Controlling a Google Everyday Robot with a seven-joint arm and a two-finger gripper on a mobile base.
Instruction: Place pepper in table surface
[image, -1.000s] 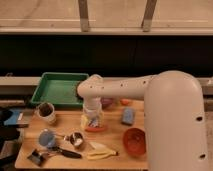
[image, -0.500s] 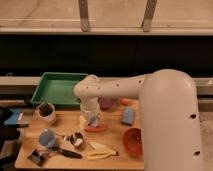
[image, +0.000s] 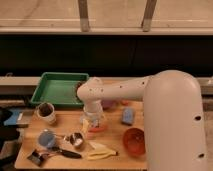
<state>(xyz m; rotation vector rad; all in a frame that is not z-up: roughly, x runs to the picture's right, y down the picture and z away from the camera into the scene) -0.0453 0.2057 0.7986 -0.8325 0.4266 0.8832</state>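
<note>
The end effector (image: 93, 121) is hanging low over the middle of the wooden surface (image: 112, 136); whether it is spread or pinching, I cannot tell. The pepper (image: 100, 129) is showing just beneath it, above the banana (image: 102, 150).

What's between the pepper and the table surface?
Nothing visible. The gripper hangs low over mid-table with the pepper just under it, right at the table surface. Banana and metal cup lie nearer the front edge, blue sponge off to one side; none underneath.
</note>
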